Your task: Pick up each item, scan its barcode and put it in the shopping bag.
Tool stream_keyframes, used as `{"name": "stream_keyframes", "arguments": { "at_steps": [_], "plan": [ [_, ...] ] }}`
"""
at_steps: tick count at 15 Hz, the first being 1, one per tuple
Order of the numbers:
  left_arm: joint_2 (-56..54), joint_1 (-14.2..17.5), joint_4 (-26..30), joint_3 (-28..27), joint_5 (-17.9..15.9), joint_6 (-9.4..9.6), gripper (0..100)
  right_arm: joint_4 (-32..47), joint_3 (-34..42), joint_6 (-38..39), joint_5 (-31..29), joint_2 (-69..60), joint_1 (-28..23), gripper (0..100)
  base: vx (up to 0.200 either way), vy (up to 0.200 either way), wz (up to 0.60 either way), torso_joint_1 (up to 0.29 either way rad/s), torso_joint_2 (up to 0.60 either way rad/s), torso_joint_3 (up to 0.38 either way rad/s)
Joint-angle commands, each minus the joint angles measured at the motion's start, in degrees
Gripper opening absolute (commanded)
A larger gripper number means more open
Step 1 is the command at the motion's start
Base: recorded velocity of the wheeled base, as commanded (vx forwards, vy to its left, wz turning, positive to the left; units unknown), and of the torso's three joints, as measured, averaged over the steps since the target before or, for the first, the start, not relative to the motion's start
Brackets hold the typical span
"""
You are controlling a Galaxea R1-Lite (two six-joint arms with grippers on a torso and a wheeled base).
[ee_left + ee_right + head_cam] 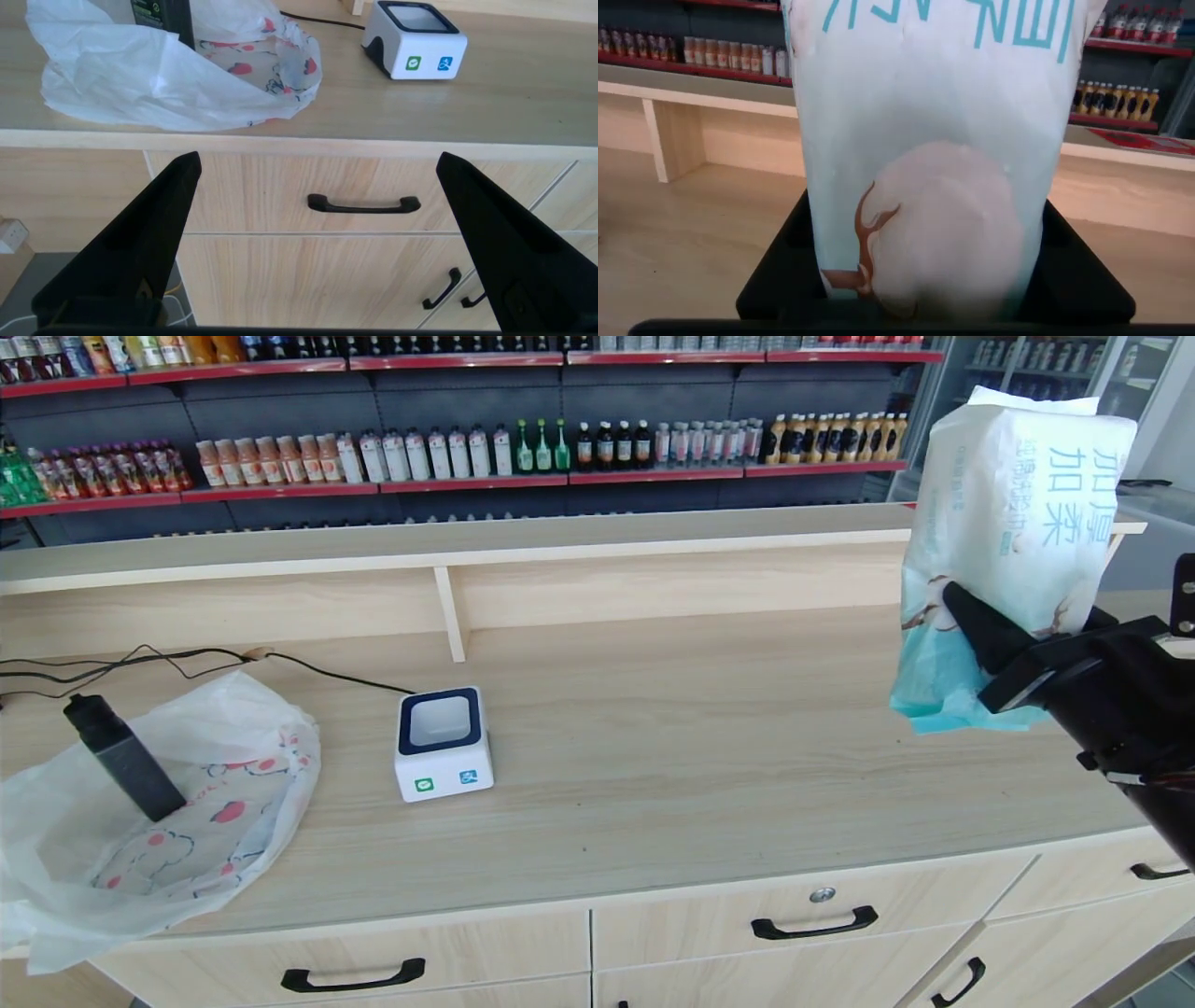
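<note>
The right end effector (pixel 988 649) is clenched on a soft pack of tissues (pixel 1013 523), which it holds in the air above the right end of the table (pixel 709 784). The grasp sits low on the pack, so most of it stands above the fingers. That is probably the main risk: the wrapper is slack and squashy, and a quick swing could let the pack tip over or slide out.

The scanner (pixel 443 744) stands on the table well to this end effector's left and below it. I cannot tell where the barcode lies, so the pack may go over the window with the wrong side down and not read.

The shopping bag (pixel 233 775) lies farther left, beyond the scanner, with a dark bottle (pixel 123 758) leaning in it. Its mouth is limp and half collapsed, so the bulky pack may catch the rim, push the bag along or knock the bottle.

The left end effector (pixel 318 187) hangs released and empty, higher than the table top, with the bag below and beyond it.
</note>
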Motion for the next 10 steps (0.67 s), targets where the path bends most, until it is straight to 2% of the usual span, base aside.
{"name": "stream_keyframes", "arguments": {
  "at_steps": [1, 3, 5, 8, 10],
  "plan": [
    [-0.02, 0.02, -0.02, 0.0, 0.08, -0.02, 100, -0.12, -2.78, 0.0, 0.01, 1.0, -0.39, 0, 0.0, 0.0, 0.0, 0.0, 0.0, 0.0],
    [-0.02, 0.02, -0.02, 0.0, 0.0, -0.02, 100, -0.12, -3.31, 0.36, 0.01, 2.59, -0.57, 0, 0.0, 0.0, 0.0, 0.0, 0.0, 0.0],
    [-0.02, 0.02, -0.02, 0.0, 0.0, -0.02, 100, -0.12, -3.39, 1.06, 0.01, 2.41, -0.48, 0, -0.2, 0.0, 0.0, 0.005, 0.01, 0.002],
    [-0.02, 0.02, -0.02, 0.0, 0.0, -0.11, 100, -0.12, -3.57, 2.73, 0.01, 1.62, -0.57, 0, 0.0, 0.0, 0.0, 0.0, 0.0, 0.0],
    [-0.02, 0.02, -0.02, 0.0, 0.08, -0.11, 100, -0.12, -3.66, 2.73, 0.1, 1.88, 0.05, 0, 0.0, 0.2, 0.0, -0.007, 0.0, 0.002]
  ]
}}
